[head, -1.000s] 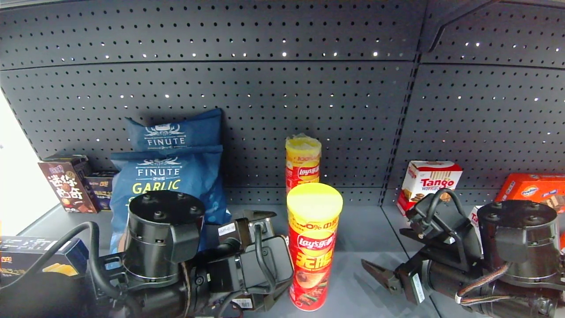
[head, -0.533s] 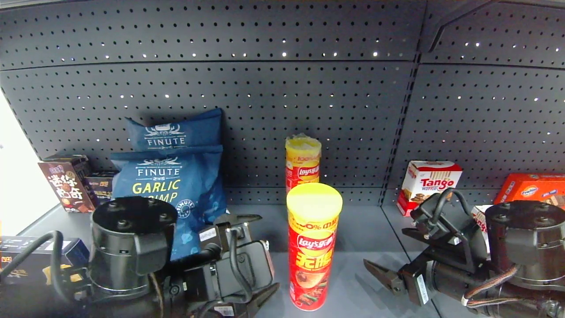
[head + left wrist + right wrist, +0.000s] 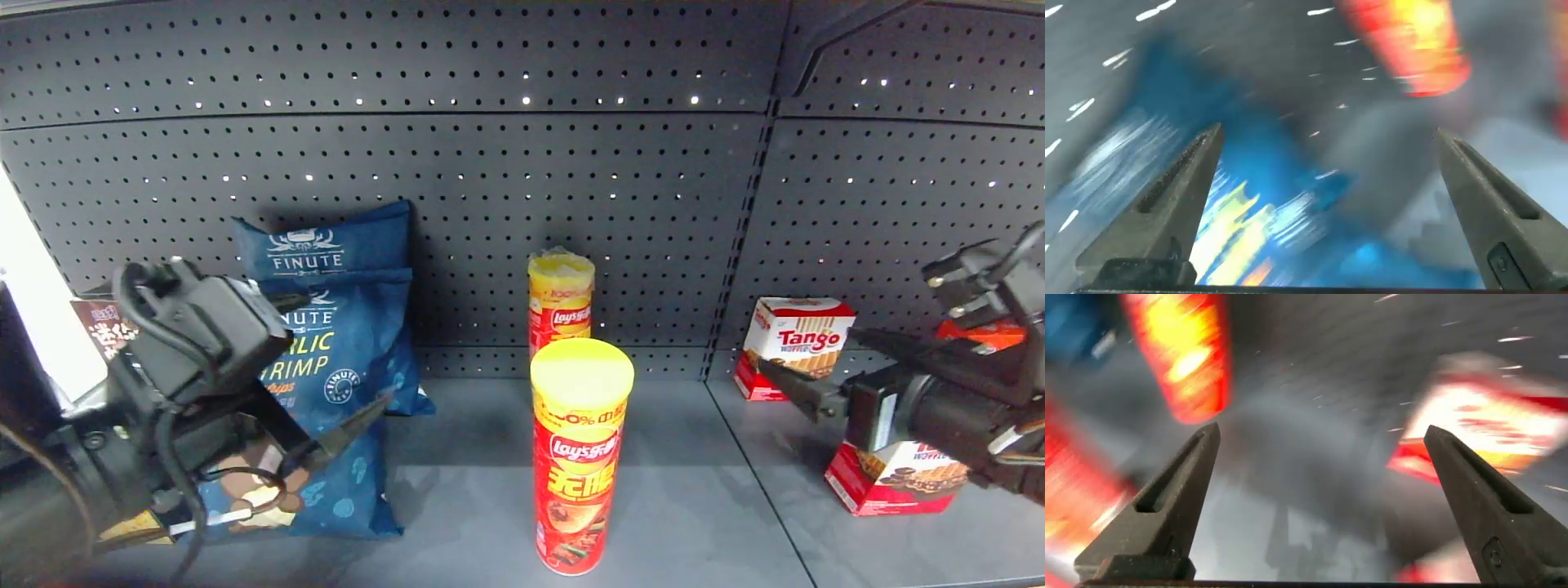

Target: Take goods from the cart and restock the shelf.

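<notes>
– Looking down from the head, where do the goods stand?
– A front chip can (image 3: 581,465) stands upright near the shelf (image 3: 694,490) edge, dead centre. A rear chip can (image 3: 561,298) sits at its twelve o'clock, against the pegboard (image 3: 571,163). Two blue snack bags (image 3: 347,384) lean at its ten o'clock. An upright wafer box (image 3: 796,327) is at two o'clock and another at three.
– And the arms?
– The left tool (image 3: 347,351) hangs at nine o'clock of the front chip can, in front of the bags. Its fingers are spread, with nothing between them. The right tool (image 3: 808,351) is at two o'clock, in line with the first wafer box, and it is also spread and bare.
– From the left wrist?
– The left tool (image 3: 1328,132) gapes wide. The blue snack bags (image 3: 1249,220) lie beyond its fingers, and a red chip can (image 3: 1413,41) is farther off. I can't tell which can it is.
– The right wrist?
– Much the same. The right tool (image 3: 1323,431) is wide apart, with a red chip can (image 3: 1180,351) and a wafer box (image 3: 1478,433) past it. Nothing is gripped.
– So how far along?
– Partway, I'd say. Several goods are on the shelf and neither tool touches any, so one placing looks finished. The rows have gaps, so I'd guess another trip to the cart comes next.
</notes>
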{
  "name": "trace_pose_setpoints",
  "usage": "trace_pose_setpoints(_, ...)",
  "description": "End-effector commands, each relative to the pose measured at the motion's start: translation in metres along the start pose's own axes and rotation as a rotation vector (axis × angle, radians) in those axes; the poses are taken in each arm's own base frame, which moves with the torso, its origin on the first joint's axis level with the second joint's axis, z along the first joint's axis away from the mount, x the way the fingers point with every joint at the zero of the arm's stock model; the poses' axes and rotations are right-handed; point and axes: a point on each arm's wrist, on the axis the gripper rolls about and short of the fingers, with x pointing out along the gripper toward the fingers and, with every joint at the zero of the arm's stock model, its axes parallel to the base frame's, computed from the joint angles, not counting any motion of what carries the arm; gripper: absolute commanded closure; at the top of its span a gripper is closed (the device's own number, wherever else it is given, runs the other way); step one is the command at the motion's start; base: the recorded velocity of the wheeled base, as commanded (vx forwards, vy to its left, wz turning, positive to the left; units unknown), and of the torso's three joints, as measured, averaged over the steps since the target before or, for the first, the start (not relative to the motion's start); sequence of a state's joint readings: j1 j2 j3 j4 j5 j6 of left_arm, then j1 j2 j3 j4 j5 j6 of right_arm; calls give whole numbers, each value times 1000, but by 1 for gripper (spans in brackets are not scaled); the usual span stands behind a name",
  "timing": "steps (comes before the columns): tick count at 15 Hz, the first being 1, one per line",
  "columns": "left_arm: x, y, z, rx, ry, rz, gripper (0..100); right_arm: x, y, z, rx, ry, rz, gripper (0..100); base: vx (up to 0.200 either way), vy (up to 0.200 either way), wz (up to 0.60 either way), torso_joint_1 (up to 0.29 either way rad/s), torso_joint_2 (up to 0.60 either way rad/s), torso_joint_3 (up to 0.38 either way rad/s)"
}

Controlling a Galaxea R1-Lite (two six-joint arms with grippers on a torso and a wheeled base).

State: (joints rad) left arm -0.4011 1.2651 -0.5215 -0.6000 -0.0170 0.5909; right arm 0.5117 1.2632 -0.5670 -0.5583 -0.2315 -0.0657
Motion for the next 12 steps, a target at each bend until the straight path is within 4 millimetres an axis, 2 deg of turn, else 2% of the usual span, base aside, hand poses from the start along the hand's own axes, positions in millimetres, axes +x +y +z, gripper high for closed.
trace_pose_setpoints(1, -60, 18, -17, -102, 16, 211, 0, -50, -45, 17, 51, -159, -233, 0, 0, 0, 0, 0, 0, 0)
trace_pose_setpoints(2, -75, 13, -26, -137, 35, 243, 0, -64, -54, 14, 56, -180, -304, 0, 0, 0, 0, 0, 0, 0)
trace_pose_setpoints(3, -98, -3, -44, -184, 55, 277, 0, -84, -64, 4, 63, -196, -414, 0, 0, 0, 0, 0, 0, 0)
trace_pose_setpoints(4, -105, -9, -51, -193, 62, 287, 0, -90, -66, -2, 63, -193, -443, 0, 0, 0, 0, 0, 0, 0)
trace_pose_setpoints(5, -125, -30, -73, -205, 86, 320, 0, -106, -64, -26, 64, -163, -484, 0, 0, 0, 0, 0, 0, 0)
trace_pose_setpoints(6, -133, -43, -86, -212, 105, 327, 0, -113, -60, -42, 65, -140, -487, 0, 0, 0, 0, 0, 0, 0)
trace_pose_setpoints(8, -144, -54, -96, -235, 110, 332, 0, -122, -54, -61, 62, -121, -479, 0, 0, 0, 0, 0, 0, 0)
trace_pose_setpoints(9, -155, -63, -103, -259, 143, 333, 0, -129, -50, -79, 61, -98, -482, 0, 0, 0, 0, 0, 0, 0)
trace_pose_setpoints(12, -178, -85, -120, -318, 120, 349, 0, -142, -43, -111, 65, -66, -501, 0, 0, 0, 0, 0, 0, 0)
